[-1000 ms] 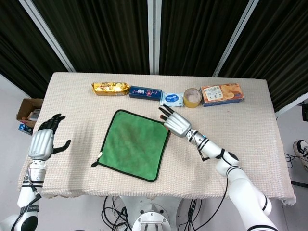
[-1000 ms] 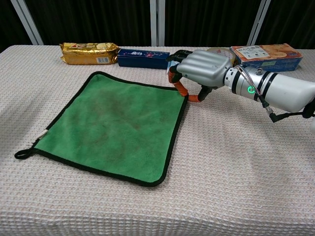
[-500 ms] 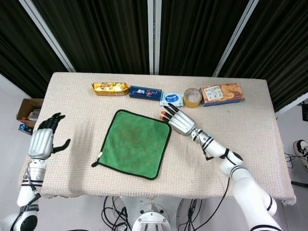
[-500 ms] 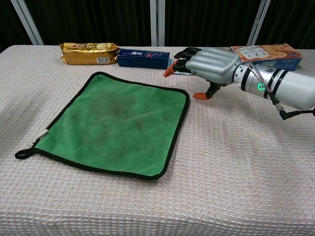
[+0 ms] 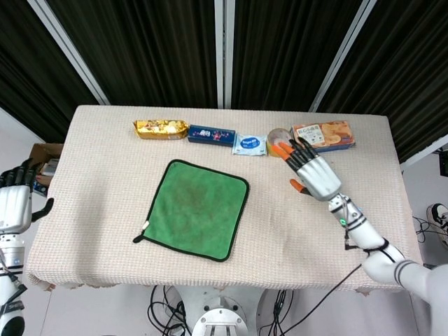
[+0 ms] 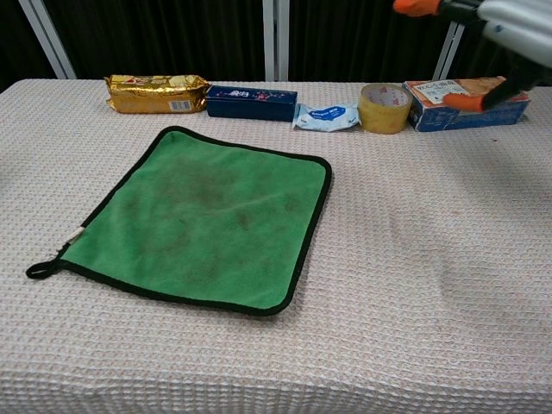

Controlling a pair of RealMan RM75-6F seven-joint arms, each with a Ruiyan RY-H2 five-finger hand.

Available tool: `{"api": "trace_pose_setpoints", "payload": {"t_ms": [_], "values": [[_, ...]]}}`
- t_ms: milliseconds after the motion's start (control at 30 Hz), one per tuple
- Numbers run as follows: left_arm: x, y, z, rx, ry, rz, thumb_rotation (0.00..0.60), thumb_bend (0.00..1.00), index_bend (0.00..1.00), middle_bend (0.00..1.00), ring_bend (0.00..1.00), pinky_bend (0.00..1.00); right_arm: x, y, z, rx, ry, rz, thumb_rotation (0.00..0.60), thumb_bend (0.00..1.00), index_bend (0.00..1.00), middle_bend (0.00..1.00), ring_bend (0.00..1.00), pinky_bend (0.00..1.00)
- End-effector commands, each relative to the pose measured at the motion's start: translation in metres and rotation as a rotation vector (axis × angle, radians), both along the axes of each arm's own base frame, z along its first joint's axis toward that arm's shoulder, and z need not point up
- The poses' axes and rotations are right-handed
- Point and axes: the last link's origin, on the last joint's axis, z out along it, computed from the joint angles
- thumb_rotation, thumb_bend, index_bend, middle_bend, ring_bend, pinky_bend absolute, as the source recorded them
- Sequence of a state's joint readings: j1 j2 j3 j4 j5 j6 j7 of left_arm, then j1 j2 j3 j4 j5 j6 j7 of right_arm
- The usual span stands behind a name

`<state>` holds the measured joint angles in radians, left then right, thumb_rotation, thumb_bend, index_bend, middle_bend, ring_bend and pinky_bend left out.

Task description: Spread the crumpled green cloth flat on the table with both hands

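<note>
The green cloth (image 5: 197, 211) (image 6: 200, 216) with a black hem lies flat on the table, its hanging loop at the near left corner. My right hand (image 5: 311, 173) (image 6: 483, 24) is raised above the table to the right of the cloth, fingers spread, holding nothing. My left hand (image 5: 15, 204) hangs beyond the table's left edge, fingers apart and empty; the chest view does not show it.
Along the far edge stand a gold snack pack (image 5: 161, 129), a blue box (image 5: 211, 134), a white wipes pack (image 5: 250, 145), a tape roll (image 6: 383, 108) and a biscuit box (image 5: 323, 136). A cardboard box (image 5: 42, 161) sits on the floor at left.
My right hand let go of the cloth's far right corner, lifted and drew back to the right. My left hand moved left, off the table. The cloth stayed flat.
</note>
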<state>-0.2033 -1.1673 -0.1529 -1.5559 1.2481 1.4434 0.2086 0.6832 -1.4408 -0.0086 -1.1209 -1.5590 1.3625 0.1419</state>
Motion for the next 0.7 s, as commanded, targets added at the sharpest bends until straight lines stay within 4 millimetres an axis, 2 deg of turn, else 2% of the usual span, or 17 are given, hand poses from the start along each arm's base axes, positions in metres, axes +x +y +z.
{"api": "trace_pose_setpoints", "payload": {"t_ms": [33, 233, 400, 533, 700], "values": [[-0.001, -0.014, 0.005, -0.011, -0.015, 0.011, 0.600, 0.17, 0.17, 0.09, 0.14, 0.16, -0.052, 0.086, 0.102, -0.133, -0.032, -0.334, 0.600, 0.23, 0.00, 0.07, 0.00, 0.00], [0.012, -0.046, 0.003, -0.026, -0.075, -0.023, 0.600, 0.14, 0.17, 0.09, 0.14, 0.16, -0.077, 0.138, 0.116, -0.099, -0.141, -0.456, 0.600, 0.24, 0.00, 0.07, 0.00, 0.00], [0.024, -0.068, -0.004, -0.070, -0.121, -0.053, 0.600, 0.14, 0.17, 0.09, 0.14, 0.16, -0.086, 0.165, 0.113, -0.077, -0.199, -0.474, 0.600, 0.25, 0.00, 0.07, 0.00, 0.00], [0.031, -0.078, -0.009, -0.071, -0.122, -0.073, 0.600, 0.14, 0.17, 0.10, 0.14, 0.16, -0.088, 0.174, 0.109, -0.083, -0.215, -0.466, 0.600, 0.25, 0.00, 0.07, 0.00, 0.00], [0.033, -0.079, -0.016, -0.088, -0.134, -0.069, 0.600, 0.14, 0.17, 0.10, 0.14, 0.16, -0.089, 0.172, 0.102, -0.084, -0.222, -0.452, 0.600, 0.25, 0.00, 0.07, 0.00, 0.00]]}}
